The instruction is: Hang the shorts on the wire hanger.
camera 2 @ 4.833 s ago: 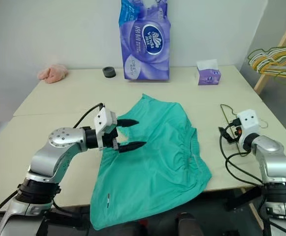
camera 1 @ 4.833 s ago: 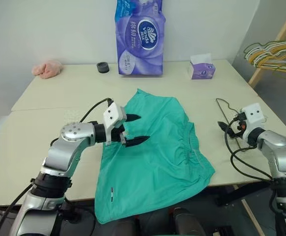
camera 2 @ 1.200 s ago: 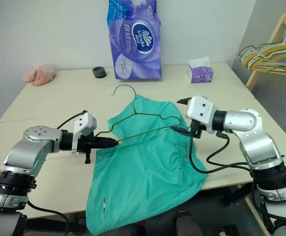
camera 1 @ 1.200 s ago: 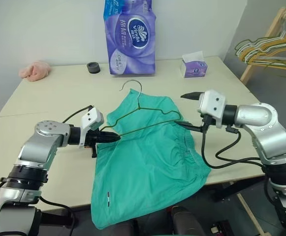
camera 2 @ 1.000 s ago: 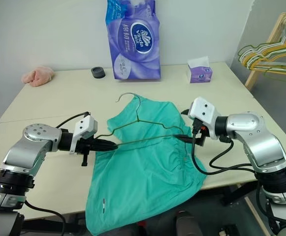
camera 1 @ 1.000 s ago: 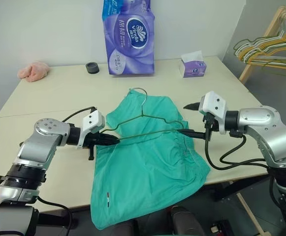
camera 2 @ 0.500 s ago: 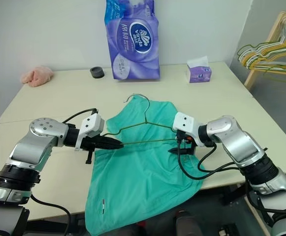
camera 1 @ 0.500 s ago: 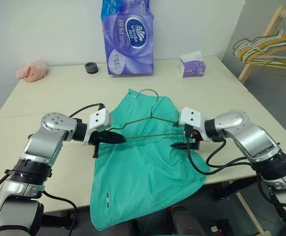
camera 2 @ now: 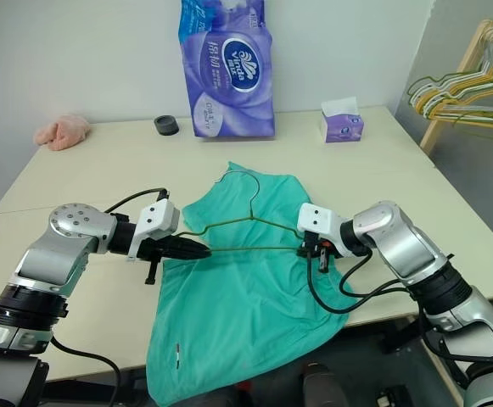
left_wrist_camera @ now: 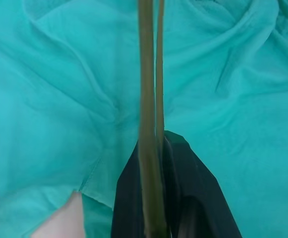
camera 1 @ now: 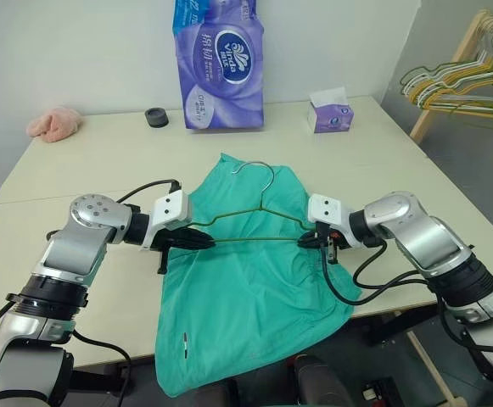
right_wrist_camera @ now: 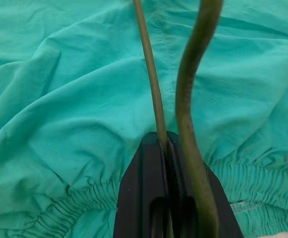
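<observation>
**Two grippers pinch one hanger over the shorts**

Two pale tabletop slabs meet at a seam running across the left half of the frame, and together they form the tabletop (camera 1: 102, 161) that carries everything. Behind it stands a plain white wall. Against that wall, at upper centre, a purple pack of tissue rolls (camera 1: 219, 64) stands upright, with a small black ring (camera 1: 155, 117) to its left and a purple tissue box (camera 1: 330, 113) to its right. A pink cloth lump (camera 1: 54, 124) lies at the far upper left. At the upper right edge, a wooden rack (camera 1: 458, 72) carries a bundle of hangers (camera 1: 454, 85).

The shorts (camera 1: 246, 288) lie spread in the middle of the frame, their lower part drooping over the near edge of the tabletop, gathered waistband toward the right.

The wire hanger (camera 1: 254, 216) sits over the upper part of the shorts. Its long bottom wire runs nearly level from left to right across the frame, and its hook points toward the top of the frame, at the far edge of the cloth.

The left gripper (camera 1: 202, 241) has its jaws clamped together on the hanger's left corner. The right gripper (camera 1: 307, 241) has its jaws closed on the right corner, by the waistband.
</observation>
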Controlling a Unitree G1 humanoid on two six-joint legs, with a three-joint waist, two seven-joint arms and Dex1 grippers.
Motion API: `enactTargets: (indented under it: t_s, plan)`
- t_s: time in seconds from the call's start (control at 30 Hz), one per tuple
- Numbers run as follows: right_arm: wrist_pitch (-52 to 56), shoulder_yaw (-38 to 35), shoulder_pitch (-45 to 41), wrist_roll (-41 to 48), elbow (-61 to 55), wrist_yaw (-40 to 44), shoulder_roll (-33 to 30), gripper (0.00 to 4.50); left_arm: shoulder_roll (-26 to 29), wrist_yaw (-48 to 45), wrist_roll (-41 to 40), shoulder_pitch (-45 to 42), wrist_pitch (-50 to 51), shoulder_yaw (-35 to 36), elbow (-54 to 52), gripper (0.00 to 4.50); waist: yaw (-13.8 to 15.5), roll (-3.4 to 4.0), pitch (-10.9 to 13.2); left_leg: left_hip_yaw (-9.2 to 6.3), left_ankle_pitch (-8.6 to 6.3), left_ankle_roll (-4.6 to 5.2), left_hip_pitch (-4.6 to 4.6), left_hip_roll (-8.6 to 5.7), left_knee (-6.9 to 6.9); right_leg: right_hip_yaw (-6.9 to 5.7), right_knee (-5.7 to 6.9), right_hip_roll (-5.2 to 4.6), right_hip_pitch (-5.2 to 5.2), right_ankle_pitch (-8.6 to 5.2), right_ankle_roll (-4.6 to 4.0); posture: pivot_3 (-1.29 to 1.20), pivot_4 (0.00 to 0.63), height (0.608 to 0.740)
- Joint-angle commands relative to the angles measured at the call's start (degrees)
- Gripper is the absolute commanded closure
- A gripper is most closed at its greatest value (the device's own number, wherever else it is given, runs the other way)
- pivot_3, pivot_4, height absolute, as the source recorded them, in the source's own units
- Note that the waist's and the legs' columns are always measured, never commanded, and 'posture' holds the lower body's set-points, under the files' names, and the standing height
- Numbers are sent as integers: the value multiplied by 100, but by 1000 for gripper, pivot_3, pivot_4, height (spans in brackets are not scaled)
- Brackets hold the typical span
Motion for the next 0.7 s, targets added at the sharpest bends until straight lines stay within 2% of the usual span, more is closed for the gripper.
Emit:
enactTargets:
  t_s: [0.03, 0.13, 0.4, 0.6, 0.7]
  plan:
    - [101, -266, -41, 87, -160, -79, 79, 4473, -145, 168, -36, -99, -49, 80, -26, 4500, 2, 0, 0, 0, 0, 0, 0, 0, 0, 0, 0, 0, 0, 0, 0, -187, 68, 740]
    - [248, -379, 39, 166, -272, -92, 59, 4500, -332, 482, 1, -228, -103, 182, 229, 3801, 13, 0, 0, -1, 0, 0, 0, 0, 2, 0, 2, 0, 0, 0, 0, -189, 68, 740]
    - [1090, -914, 433, 664, -777, -127, -132, 4500, -561, 1206, -77, -335, -273, 739, 761, 1359, 12, -2, -2, -5, 0, 0, -2, 0, 3, 2, 1, -8, 0, 0, 0, -206, 70, 740]
    - [1924, -1701, 822, 1187, -1031, -414, -342, 4500, -573, 1794, -465, -573, 97, 1512, 1351, 1359, 3, -2, -2, -12, 0, -1, -1, 0, 3, 0, 4, -10, 1, 1, -1, -213, 72, 740]
    - [2290, -2249, 1282, 1422, -1175, -573, -600, 4500, -512, 1621, -834, -336, 596, 1711, 1075, 1359, 5, -3, -3, -12, -1, -1, -2, 0, 2, 0, 1, -11, 1, 1, -1, -217, 75, 740]
